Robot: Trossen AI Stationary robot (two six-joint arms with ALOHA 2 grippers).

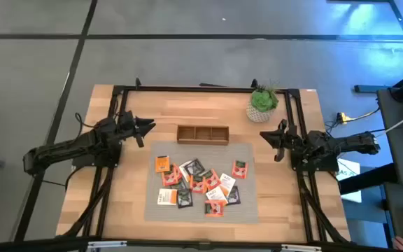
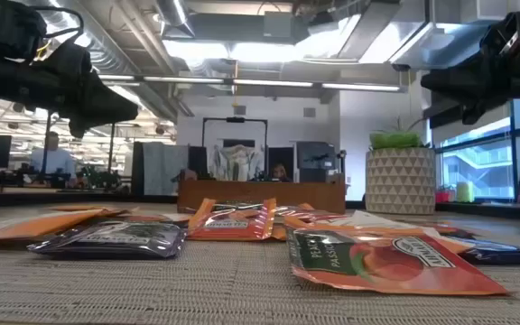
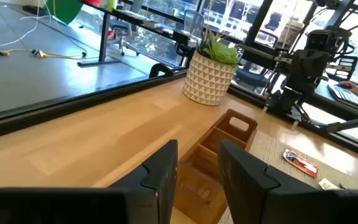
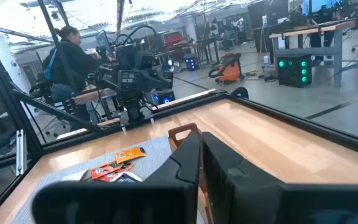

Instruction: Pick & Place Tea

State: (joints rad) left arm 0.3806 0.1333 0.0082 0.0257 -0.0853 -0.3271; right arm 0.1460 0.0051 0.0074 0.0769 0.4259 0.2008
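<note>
On mat (image 1: 247, 203): tea (image 1: 198, 183) flat, axes mixed; left end effector (image 1: 147, 126) spread, right end effector (image 1: 264, 135) pressed together.

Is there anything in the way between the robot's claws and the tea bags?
Nothing visible blocks them. The tea sachets lie in a loose pile on the grey mat. The left gripper, open, and the right gripper, shut, hang off to either side. The wooden tray sits just beyond the pile.
</note>
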